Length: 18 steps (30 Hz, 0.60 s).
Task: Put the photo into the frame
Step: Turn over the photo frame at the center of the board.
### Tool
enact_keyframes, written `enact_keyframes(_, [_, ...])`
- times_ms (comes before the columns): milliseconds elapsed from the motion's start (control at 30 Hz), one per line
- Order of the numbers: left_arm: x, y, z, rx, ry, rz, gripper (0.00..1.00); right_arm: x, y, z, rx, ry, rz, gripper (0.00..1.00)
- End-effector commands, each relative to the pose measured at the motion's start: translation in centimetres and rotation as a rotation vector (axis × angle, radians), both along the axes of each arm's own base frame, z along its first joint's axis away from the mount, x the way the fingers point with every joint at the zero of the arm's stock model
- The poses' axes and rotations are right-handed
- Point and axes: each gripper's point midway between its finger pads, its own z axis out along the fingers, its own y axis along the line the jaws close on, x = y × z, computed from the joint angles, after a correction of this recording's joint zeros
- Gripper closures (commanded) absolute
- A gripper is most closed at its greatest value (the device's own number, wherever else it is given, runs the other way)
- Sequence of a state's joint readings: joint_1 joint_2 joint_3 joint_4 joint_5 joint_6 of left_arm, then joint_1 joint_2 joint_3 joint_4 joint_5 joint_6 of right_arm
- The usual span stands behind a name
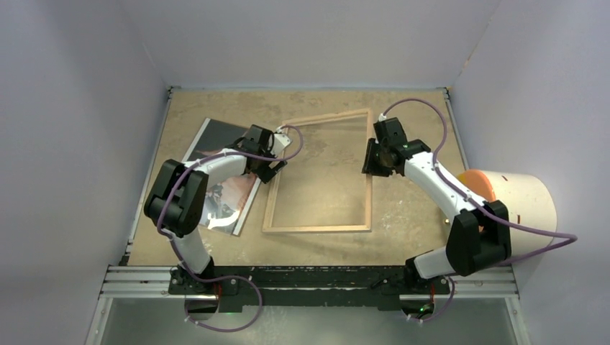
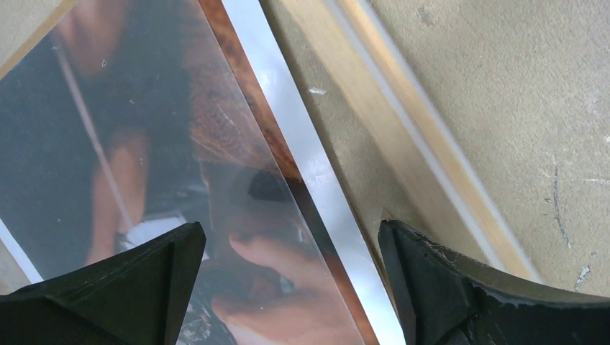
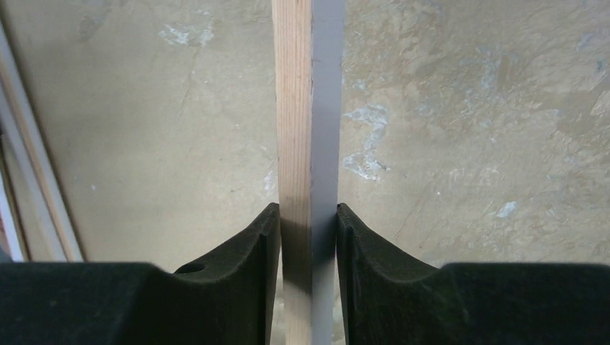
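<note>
Right tool (image 3: pixel 308 215): clamped on frame (image 1: pixel 316 229), right rail; a slip would skew it.
Left tool (image 2: pixel 289 237): wide, over photo (image 2: pixel 129 144) left of frame; glossy edge may skid.

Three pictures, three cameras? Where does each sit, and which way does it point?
Top external: fixed above and behind, looking down at the table; left arm and right arm show whole.
Left wrist: on the left arm, facing down past the open left tool at the photo's edge; its fingers show.
Right wrist: on the right arm, facing down at the frame rail clamped in the right tool; its fingers show.
Shared: the frame's wooden rail shows in all three views.
</note>
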<state>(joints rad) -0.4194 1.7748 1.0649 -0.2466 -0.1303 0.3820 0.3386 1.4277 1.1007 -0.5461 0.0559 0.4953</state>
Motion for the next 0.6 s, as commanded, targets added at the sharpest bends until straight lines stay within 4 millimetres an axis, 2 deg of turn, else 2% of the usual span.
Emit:
enact_keyframes(0, [-1.1, -0.3, -1.3, 0.020, 0.033, -0.024, 0.00, 1.4, -0.9, -1.6, -0.065, -0.021, -0.040, 0.64])
enact_keyframes(233, [-1.4, -0.4, -1.4, 0.038, 0.038, -0.049, 0.00, 2.5, -1.1, -5.2, -0.100, 0.028, -0.067, 0.62])
enact_keyframes(400, [-1.6, -0.3, -1.5, 0.044, 0.041, -0.051, 0.00, 2.9, -1.6, -6.4, -0.121, 0.044, -0.093, 0.60])
enact_keyframes(567, [-2.0, -0.7, -1.2, 0.015, 0.051, -0.057, 0.00, 3.2, -3.4, -7.1, -0.145, 0.061, -0.157, 0.58])
